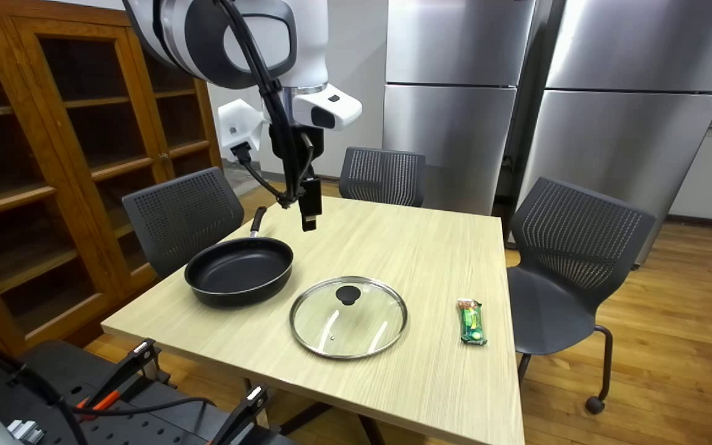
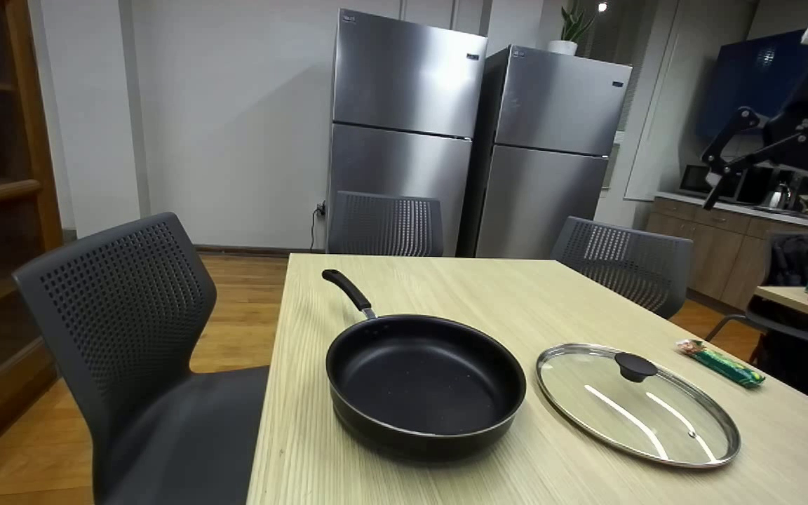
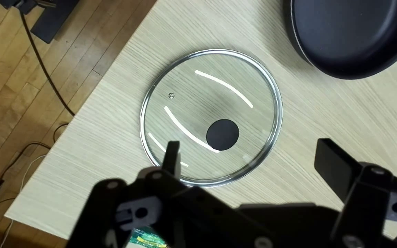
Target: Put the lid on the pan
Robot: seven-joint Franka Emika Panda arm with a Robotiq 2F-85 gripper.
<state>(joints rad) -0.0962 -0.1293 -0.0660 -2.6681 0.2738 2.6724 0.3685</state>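
Note:
The lid, clear glass with a metal rim and black knob, lies flat on the table, knob up, in both exterior views [image 1: 343, 327] [image 2: 607, 414] and in the wrist view [image 3: 202, 100]. The black pan [image 1: 238, 269] [image 2: 425, 386] stands upright and uncovered beside it, apart from it. Part of the pan also shows in the wrist view [image 3: 350, 38]. My gripper [image 1: 309, 222] [image 2: 762, 221] [image 3: 248, 151] is open and empty, pointing down, well above the table. In the wrist view its left finger overlaps the lid's edge, and the knob appears between the fingers, nearer the left one.
A small green packet [image 1: 471, 321] [image 2: 721, 363] [image 3: 146, 237] lies on the pale wooden table [image 1: 418, 247] beyond the lid from the pan. Dark chairs [image 1: 183, 216] [image 1: 384, 176] [image 1: 569, 247] stand around the table. The pan's handle [image 1: 258, 220] points toward the table's far edge.

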